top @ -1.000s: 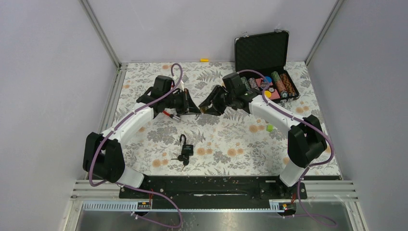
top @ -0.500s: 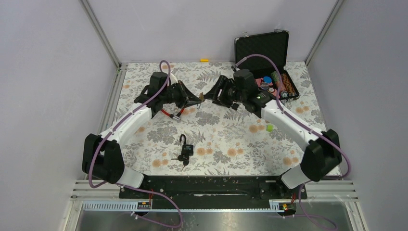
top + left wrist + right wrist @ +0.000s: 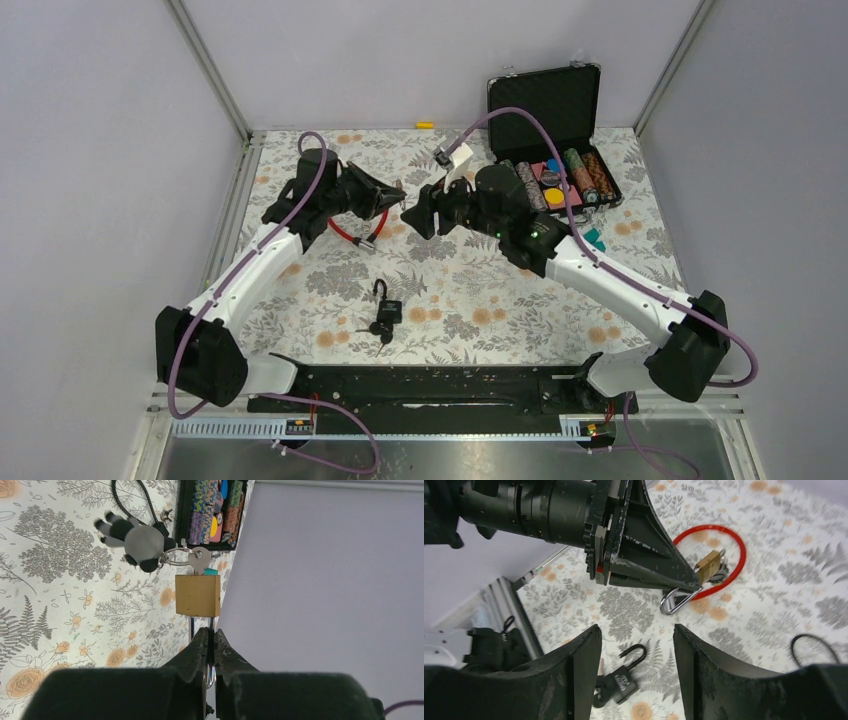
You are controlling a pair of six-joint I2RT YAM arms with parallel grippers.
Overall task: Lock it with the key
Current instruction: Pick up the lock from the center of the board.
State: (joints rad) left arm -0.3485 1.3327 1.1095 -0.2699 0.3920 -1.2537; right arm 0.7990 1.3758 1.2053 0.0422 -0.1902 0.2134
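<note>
My left gripper (image 3: 210, 630) is shut on the silver shackle of a brass padlock (image 3: 197, 595) and holds it up off the table. A silver key (image 3: 200, 560) sits in the lock's far end, and a blurred grey-and-black plush charm (image 3: 135, 542) hangs from its ring. In the top view the left gripper (image 3: 398, 190) points right, toward my right gripper (image 3: 418, 212). The right gripper (image 3: 636, 630) is open with nothing between its fingers, a short way from the held padlock (image 3: 708, 564). The shackle (image 3: 676, 600) pokes out under the left fingers.
A black padlock (image 3: 388, 310) with an open shackle and its keys lies on the floral cloth near the front. A red cable loop (image 3: 345, 228) lies under the left gripper. An open black case (image 3: 545, 105) of poker chips stands at the back right. A teal piece (image 3: 592, 238) lies beside the right arm.
The right gripper opened wider and drew back from the key end of the brass padlock. The left arm lifted the padlock and pulled it back to the left.
</note>
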